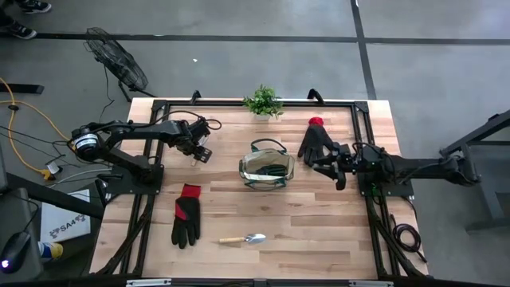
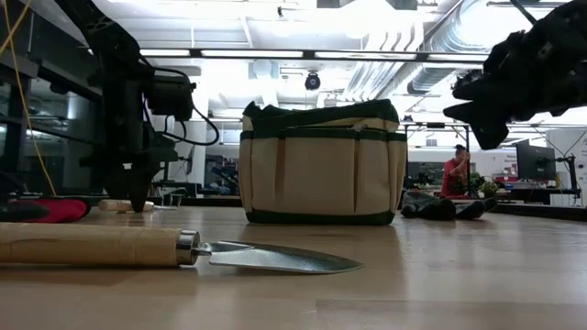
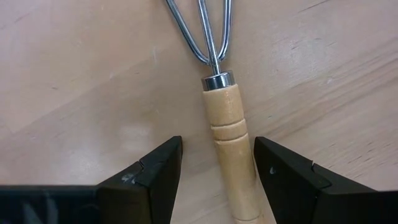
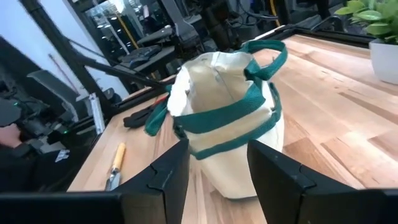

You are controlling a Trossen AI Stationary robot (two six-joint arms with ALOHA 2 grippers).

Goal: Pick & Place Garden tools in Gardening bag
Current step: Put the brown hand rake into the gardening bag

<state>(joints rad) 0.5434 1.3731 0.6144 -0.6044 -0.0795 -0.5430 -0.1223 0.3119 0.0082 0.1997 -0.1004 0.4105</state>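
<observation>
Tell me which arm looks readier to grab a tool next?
Probably the left. Its open fingers straddle the wooden handle of the little rake on the table, so they need only close. The right gripper hangs empty above the table between the bag and a glove.

Rake (image 3: 219, 81): smooth wooden handle, shiny metal prongs. Bag (image 2: 321, 165): matt cloth. Bench (image 1: 319, 215): pale planked wood.

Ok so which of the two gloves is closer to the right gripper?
The glove at the far side of the table, red cuff pointing toward the far edge. It lies right beside the right gripper; the other glove lies across the table, left of the trowel.
</observation>
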